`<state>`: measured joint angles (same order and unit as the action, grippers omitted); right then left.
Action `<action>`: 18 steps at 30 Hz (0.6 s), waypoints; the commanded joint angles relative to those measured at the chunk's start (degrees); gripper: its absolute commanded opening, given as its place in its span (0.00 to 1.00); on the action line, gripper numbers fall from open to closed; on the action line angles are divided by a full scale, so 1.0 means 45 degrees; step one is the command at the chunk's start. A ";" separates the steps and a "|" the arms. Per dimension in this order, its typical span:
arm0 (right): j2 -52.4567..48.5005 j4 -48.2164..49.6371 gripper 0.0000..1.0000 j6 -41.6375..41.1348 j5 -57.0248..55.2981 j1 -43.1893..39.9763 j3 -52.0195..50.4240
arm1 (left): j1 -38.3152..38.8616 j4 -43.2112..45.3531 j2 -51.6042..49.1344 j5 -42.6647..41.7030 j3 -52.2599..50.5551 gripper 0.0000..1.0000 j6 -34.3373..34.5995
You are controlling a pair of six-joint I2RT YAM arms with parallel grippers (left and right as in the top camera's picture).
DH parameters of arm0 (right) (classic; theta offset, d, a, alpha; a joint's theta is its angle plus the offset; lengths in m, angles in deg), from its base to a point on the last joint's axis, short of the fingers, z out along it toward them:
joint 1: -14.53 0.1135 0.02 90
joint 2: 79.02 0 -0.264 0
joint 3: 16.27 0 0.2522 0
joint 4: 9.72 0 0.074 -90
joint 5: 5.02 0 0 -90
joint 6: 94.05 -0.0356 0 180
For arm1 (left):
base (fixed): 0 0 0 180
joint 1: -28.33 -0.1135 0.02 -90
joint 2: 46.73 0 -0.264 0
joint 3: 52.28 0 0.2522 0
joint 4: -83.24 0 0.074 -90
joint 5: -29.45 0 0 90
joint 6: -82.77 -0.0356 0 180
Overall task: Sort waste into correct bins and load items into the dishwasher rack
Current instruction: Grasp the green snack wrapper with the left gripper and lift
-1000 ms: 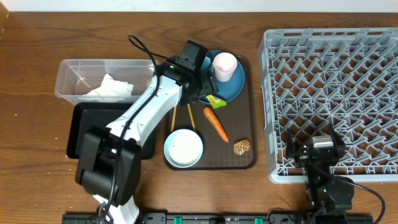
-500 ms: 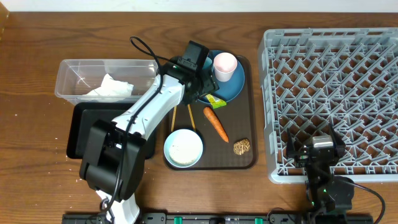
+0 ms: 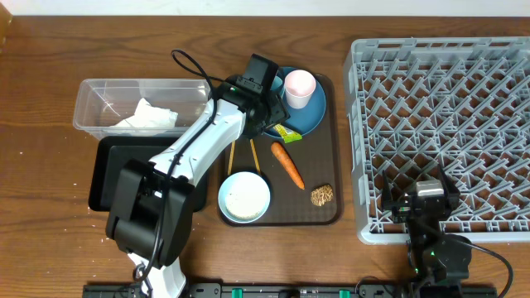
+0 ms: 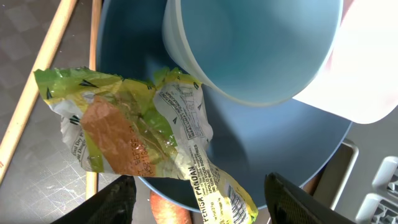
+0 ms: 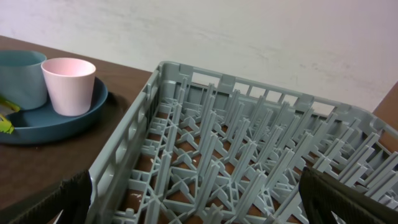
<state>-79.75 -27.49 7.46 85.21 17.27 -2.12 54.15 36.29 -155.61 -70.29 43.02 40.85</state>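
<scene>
Moved: left arm (image 3: 199, 145) is shifting slightly, and left claw (image 4: 205, 202) is drawing its jaws inward.
Claw: standing partly open, clamping nothing yet; snack wrapper (image 4: 130, 130) is trailing its tail between the fingers.
Just beyond claw: wrapper is draping over blue plate (image 4: 280, 155); light-blue cup (image 4: 249, 43) is sitting further back.
Meaning: wrapper pick-up is probably starting.
Far from claw: clear tub (image 3: 91, 87) is holding the napkin (image 3: 149, 116), well apart.

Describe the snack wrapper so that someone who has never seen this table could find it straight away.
Find the dark brown serving tray mid-table, then the round blue plate at its far end. The wrapper lies over the plate's near edge, just beyond the carrot. It alone is crumpled, printed green-yellow packaging with an orange-brown patch; the pink cup nearby is smooth and plain.
</scene>
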 commanded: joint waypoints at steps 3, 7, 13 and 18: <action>0.0019 -0.0044 0.99 0.0078 0.0049 -0.0097 -0.0015 | 0.0010 -0.0019 -0.0126 0.0379 -0.0073 0.67 0.0209; 0.0019 -0.0044 0.99 0.0078 0.0049 -0.0097 -0.0015 | 0.0010 -0.0019 -0.0296 0.0374 -0.0073 0.67 0.0214; 0.0019 -0.0044 0.99 0.0078 0.0049 -0.0097 -0.0015 | 0.0005 0.0019 -0.0729 0.0379 -0.0078 0.67 0.0491; 0.0019 -0.0044 0.99 0.0078 0.0049 -0.0097 -0.0015 | 0.0010 0.0175 -0.0865 0.0423 -0.0078 0.66 0.0491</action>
<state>-79.75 -27.49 7.46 85.23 17.27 -2.12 54.15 36.77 -158.67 -69.33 42.98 42.35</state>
